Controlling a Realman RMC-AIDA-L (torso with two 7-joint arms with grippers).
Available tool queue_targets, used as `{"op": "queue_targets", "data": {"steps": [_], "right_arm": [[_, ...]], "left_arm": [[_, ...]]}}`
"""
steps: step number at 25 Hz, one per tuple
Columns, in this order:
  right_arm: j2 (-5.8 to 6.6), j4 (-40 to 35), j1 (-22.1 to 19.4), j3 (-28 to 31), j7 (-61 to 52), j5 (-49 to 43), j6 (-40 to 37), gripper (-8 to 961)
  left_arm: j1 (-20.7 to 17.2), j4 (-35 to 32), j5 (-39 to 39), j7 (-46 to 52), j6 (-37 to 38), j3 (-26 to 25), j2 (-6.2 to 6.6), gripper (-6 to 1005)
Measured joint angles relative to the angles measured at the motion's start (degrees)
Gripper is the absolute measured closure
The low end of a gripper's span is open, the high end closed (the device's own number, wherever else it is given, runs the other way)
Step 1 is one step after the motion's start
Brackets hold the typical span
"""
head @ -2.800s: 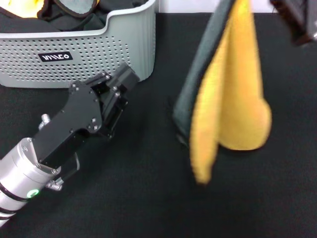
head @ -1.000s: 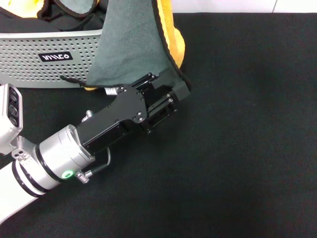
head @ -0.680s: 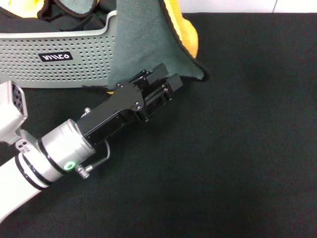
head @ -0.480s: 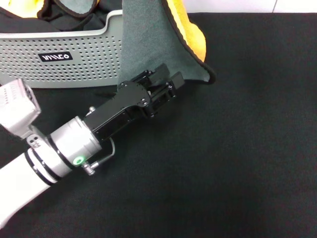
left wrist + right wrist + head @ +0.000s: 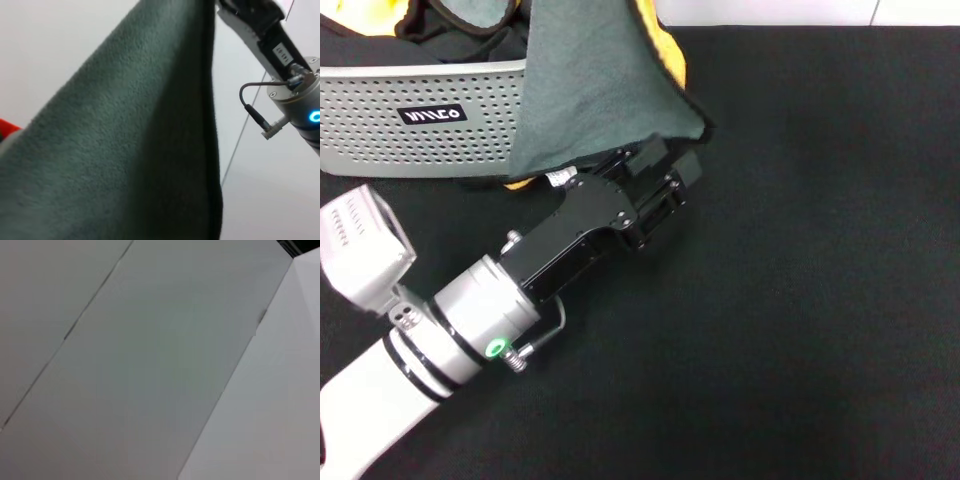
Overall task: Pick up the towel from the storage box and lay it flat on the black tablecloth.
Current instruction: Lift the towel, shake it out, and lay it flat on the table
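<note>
The towel [image 5: 595,90] hangs from above, with its grey face turned to my head camera and a strip of its yellow face showing along the right edge. Its thin black border runs down that edge to the lowest corner, which is just above the black tablecloth [image 5: 820,300]. The hanging cloth covers the right end of the storage box [image 5: 420,120], so it is partly in front of the perforated wall and partly over the tablecloth beside the box.

My left gripper [image 5: 665,175] is low over the tablecloth, pointing up and to the right, and its tip is at the lower edge of the towel, near that corner. The fingertips are in view and this hand is partly open, but I cannot tell if it touches the towel.

In the left wrist view the grey face of the towel [image 5: 125,150] fills most of the picture, and another arm is at the upper corner. My right gripper is not seen in the head view.

More cloths lie inside the box.
</note>
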State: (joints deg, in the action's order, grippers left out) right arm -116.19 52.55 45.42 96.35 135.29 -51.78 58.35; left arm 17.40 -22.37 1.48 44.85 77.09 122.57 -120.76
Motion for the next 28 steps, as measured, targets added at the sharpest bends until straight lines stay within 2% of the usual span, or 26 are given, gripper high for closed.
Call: {"op": "queue_targets", "data": {"steps": [5, 11, 15, 22, 28], "right_arm": [[0.0, -0.2, 1.0, -0.3, 0.0, 0.3, -2.2, 952], [0.0, -0.2, 2.0, -1.4, 0.0, 1.1, -4.1, 952], [0.01, 0.9, 1.6, -1.5, -0.4, 1.4, -3.5, 952], [0.1, 0.7, 0.4, -1.1, -0.4, 4.0, -0.4, 952], [0.11, 0.1, 0.4, -1.0, -0.5, 4.5, 1.0, 952]], "left_arm": [[-1.7, -0.3, -1.8, -1.7, -1.0, 0.3, 0.01, 467], [-1.0, -1.8, -4.5, -4.6, -2.6, 4.7, 0.0, 441], [-1.2, -2.4, -4.5, -7.2, -1.3, 6.6, 0.0, 425], [-1.0, -2.0, -3.6, -6.5, -0.1, 7.0, 0.18, 426], [2.0, -2.9, -4.5, -2.8, 0.3, 10.7, 0.0, 426]]}}
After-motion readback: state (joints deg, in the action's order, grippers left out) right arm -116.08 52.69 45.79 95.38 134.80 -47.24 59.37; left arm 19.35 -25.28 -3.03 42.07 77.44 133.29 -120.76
